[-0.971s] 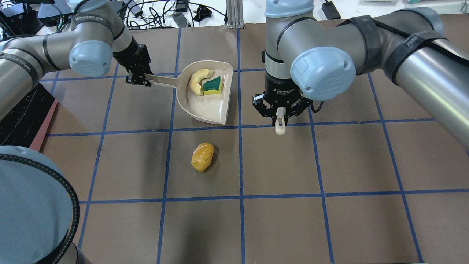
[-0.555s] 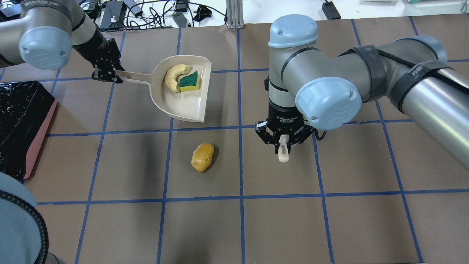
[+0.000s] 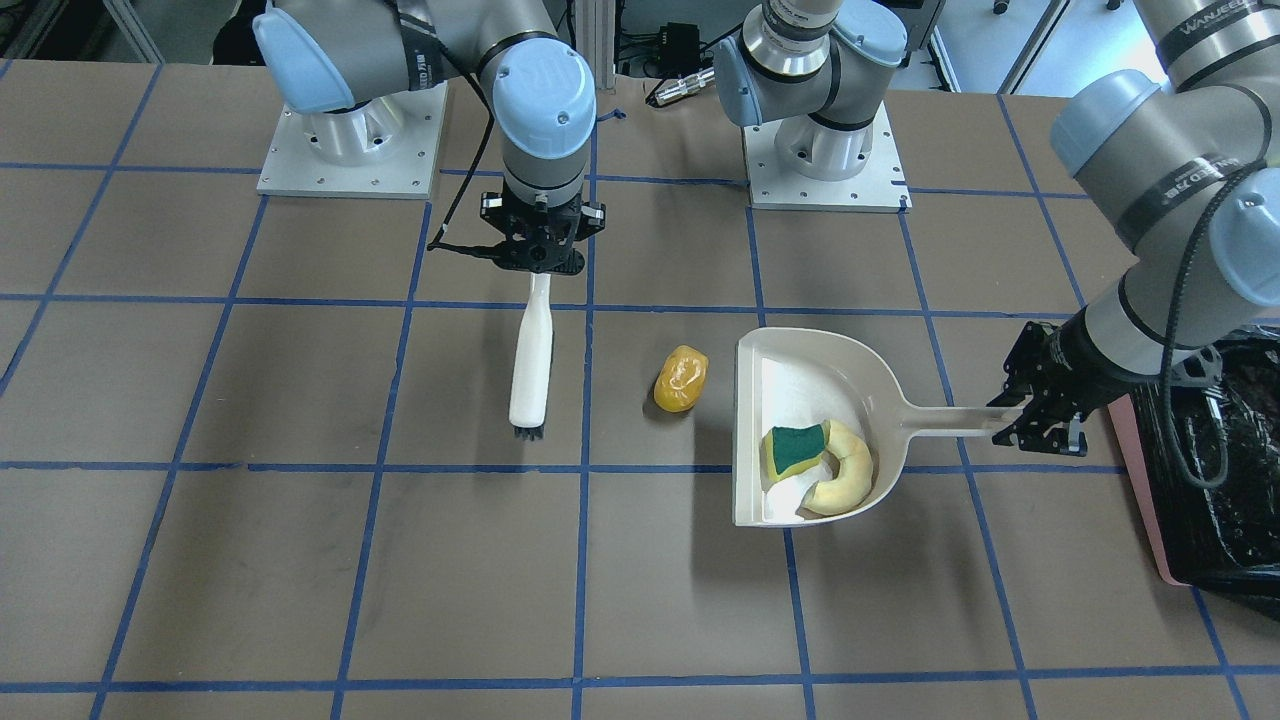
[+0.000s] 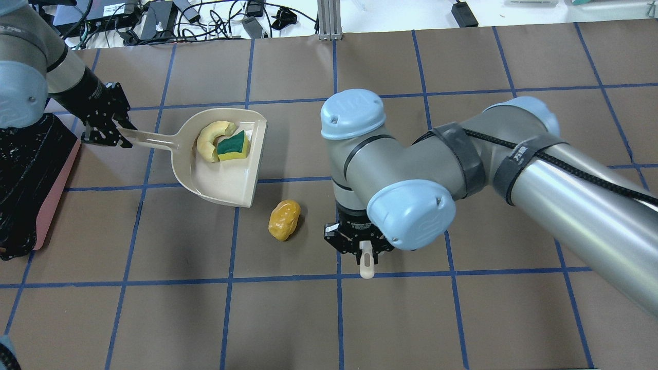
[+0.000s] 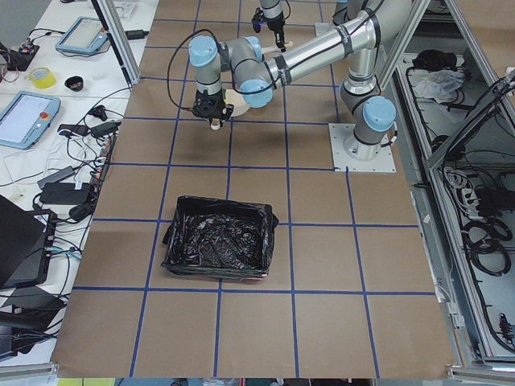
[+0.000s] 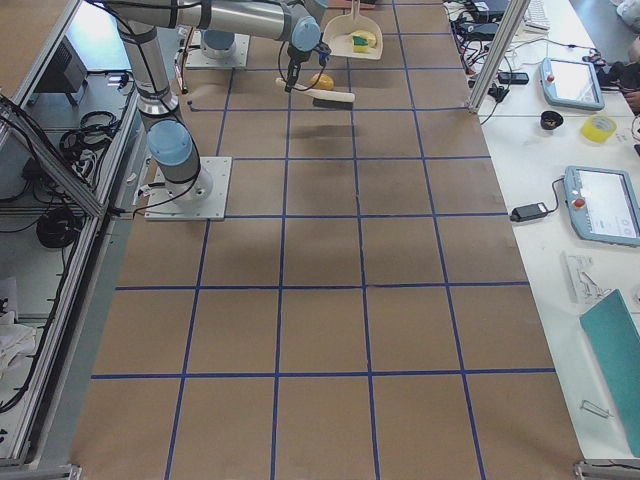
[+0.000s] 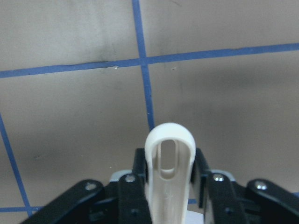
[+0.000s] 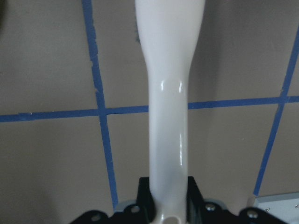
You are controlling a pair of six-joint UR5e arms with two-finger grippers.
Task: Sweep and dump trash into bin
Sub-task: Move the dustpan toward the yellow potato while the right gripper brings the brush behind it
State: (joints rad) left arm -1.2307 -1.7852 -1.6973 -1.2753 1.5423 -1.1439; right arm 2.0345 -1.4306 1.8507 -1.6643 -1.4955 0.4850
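My left gripper (image 4: pixel 105 134) is shut on the handle of the beige dustpan (image 4: pixel 226 182), which also shows in the front view (image 3: pixel 790 400). The pan holds the pale crescent slice (image 4: pixel 208 139) and the yellow sponge with green backing (image 4: pixel 234 145). The glossy orange-yellow lump (image 4: pixel 284 220) lies on the table in front of the pan's open lip. My right gripper (image 3: pixel 540 262) is shut on the white brush (image 3: pixel 532 360), whose bristles point away from the robot base, beside the lump. The bin (image 4: pixel 20 174), lined with a black bag, stands just left of my left gripper.
The table is brown with a blue tape grid. The bin's pink side (image 4: pixel 51 200) faces the dustpan. My right arm's elbow (image 4: pixel 411 213) hangs over the table's middle. Cables and electronics (image 4: pixel 205 15) lie beyond the far edge.
My left gripper has carried the dustpan with slice and sponge leftward toward the bin. My right gripper has moved the brush nearer and left, closer to the lump. The lump has not moved.
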